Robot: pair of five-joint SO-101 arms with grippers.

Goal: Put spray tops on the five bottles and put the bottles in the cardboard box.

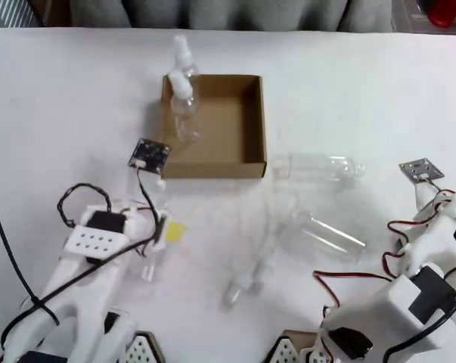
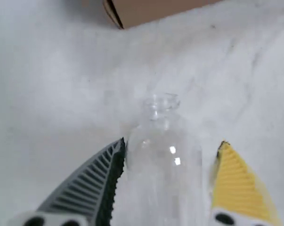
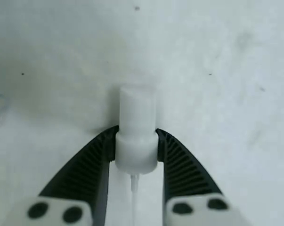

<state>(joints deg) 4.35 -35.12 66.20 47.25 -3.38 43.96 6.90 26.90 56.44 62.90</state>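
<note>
High view looks steeply down over the whole worktop (image 1: pixel 364 91); left wrist view sits close behind the left tool (image 2: pixel 171 142), facing the cardboard box (image 2: pixel 146 9) corner, shared with the high view; right wrist view, equally close, faces worktop.

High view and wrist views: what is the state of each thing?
Brown cardboard box: open on top.
Left tool: open around clear plastic bottle.
That bottle: neck open, no top.
Right tool: shut on white spray top.
Clear bottle beside box: lying on its side.
</note>
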